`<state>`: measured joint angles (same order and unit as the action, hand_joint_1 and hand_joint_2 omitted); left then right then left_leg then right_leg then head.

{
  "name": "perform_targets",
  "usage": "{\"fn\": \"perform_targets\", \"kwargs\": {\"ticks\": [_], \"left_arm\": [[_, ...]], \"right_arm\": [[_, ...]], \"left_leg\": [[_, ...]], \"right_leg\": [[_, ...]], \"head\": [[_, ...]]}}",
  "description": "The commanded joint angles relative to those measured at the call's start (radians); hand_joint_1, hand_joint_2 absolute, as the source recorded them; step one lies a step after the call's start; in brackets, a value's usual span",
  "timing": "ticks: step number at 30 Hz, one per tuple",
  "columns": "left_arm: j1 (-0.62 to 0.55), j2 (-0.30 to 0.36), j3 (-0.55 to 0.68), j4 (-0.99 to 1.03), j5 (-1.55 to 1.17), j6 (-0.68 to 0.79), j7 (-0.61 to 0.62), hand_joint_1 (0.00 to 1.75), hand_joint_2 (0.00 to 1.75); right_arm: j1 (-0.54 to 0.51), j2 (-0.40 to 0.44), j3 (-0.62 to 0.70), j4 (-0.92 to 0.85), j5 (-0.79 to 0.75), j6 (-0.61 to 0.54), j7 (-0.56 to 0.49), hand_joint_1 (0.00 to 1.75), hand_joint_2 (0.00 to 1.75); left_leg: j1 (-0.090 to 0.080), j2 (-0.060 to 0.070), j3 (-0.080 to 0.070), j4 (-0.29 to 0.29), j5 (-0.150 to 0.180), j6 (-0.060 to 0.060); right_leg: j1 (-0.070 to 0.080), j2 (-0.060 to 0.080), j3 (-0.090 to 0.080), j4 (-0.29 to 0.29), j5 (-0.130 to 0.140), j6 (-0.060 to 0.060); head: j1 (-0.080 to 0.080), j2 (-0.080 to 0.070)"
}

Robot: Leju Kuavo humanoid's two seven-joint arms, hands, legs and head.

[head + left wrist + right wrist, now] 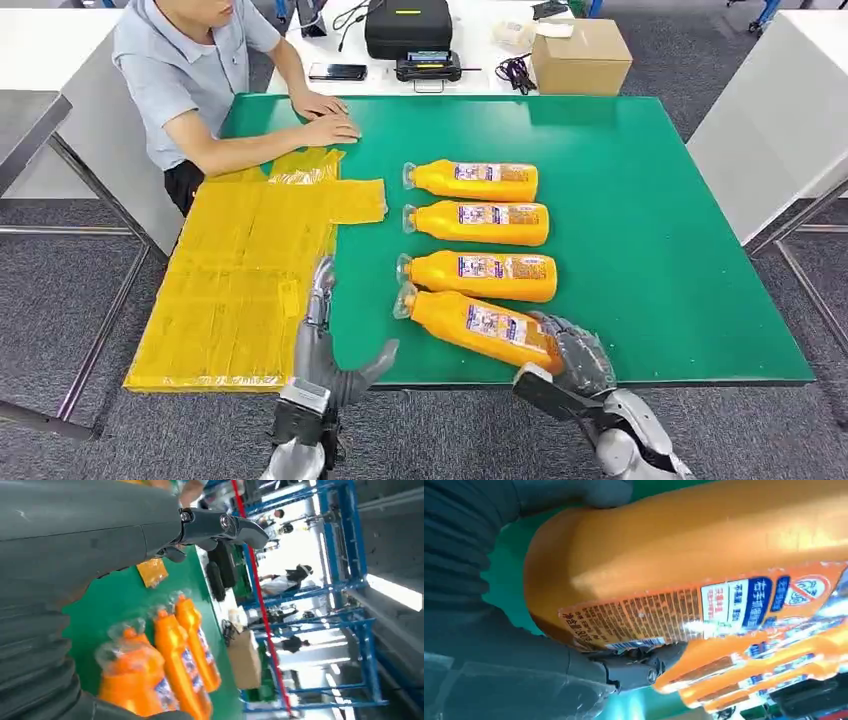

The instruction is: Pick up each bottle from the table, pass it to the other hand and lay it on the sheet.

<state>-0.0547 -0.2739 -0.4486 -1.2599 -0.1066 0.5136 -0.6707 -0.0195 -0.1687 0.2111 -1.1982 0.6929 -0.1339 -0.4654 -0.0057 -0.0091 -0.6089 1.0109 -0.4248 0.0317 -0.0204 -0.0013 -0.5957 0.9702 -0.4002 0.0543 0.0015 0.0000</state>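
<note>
Several orange bottles lie in a row on the green table [650, 230], caps pointing left. The nearest bottle [478, 326] [684, 575] lies at a slant by the front edge, and my right hand [572, 356] grips its base, thumb and fingers [639, 667] wrapped around it. Behind it lie three more bottles [480, 275] [478, 222] [472, 180], also in the left wrist view [170, 665]. My left hand [325, 345] hovers open at the front edge, fingers spread, between the yellow sheet [240, 290] and the bottles.
A person [190, 70] sits at the far left corner with both hands [325, 118] resting on the table by the sheet's far end. Behind the table stand a cardboard box [580, 55], a black case [407, 25] and a phone [337, 71].
</note>
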Motion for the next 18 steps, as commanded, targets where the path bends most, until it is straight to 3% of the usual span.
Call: {"fn": "perform_targets", "kwargs": {"ticks": [1, 8, 11, 14, 18], "left_arm": [[0.077, 0.034, 0.013, -0.09, 0.281, -0.275, 0.044, 0.0, 1.75], [0.058, 0.042, 0.009, -0.04, 0.3, -0.265, 0.071, 0.0, 1.75], [0.053, 0.044, 0.011, -0.007, 0.34, -0.298, 0.093, 0.0, 1.75], [0.059, 0.039, 0.041, 0.015, 0.542, -0.467, 0.169, 0.0, 1.75], [0.046, 0.049, 0.039, 0.037, 0.529, -0.462, 0.13, 0.0, 1.75]], "right_arm": [[0.063, 0.101, -0.115, -0.089, -0.061, -0.01, -0.049, 1.75, 1.75], [0.07, 0.119, -0.125, -0.104, -0.076, 0.006, -0.073, 1.75, 1.75], [0.075, 0.126, -0.116, -0.111, -0.08, 0.009, -0.08, 1.75, 1.75], [0.065, 0.144, -0.114, -0.111, -0.106, 0.003, -0.108, 1.75, 1.75], [0.057, 0.161, -0.083, -0.123, -0.13, 0.013, -0.128, 1.75, 1.75]], "left_leg": [[0.001, 0.002, 0.005, -0.001, -0.002, -0.002], [0.0, 0.001, 0.0, -0.001, -0.001, -0.001], [0.0, 0.0, 0.002, -0.001, -0.002, -0.002], [0.001, 0.002, 0.003, -0.001, -0.002, -0.003], [0.0, 0.004, 0.001, -0.001, -0.002, -0.002]], "right_leg": [[0.001, 0.001, 0.004, -0.001, -0.002, -0.003], [0.0, 0.001, 0.0, -0.001, -0.001, -0.002], [0.001, 0.0, 0.002, -0.001, -0.002, -0.003], [0.001, 0.002, 0.002, -0.001, -0.001, -0.003], [0.001, 0.003, 0.001, -0.001, -0.001, -0.002]], "head": [[0.0, 0.0], [0.0, 0.0], [0.0, 0.0], [-0.001, 0.0], [0.0, 0.0]]}}
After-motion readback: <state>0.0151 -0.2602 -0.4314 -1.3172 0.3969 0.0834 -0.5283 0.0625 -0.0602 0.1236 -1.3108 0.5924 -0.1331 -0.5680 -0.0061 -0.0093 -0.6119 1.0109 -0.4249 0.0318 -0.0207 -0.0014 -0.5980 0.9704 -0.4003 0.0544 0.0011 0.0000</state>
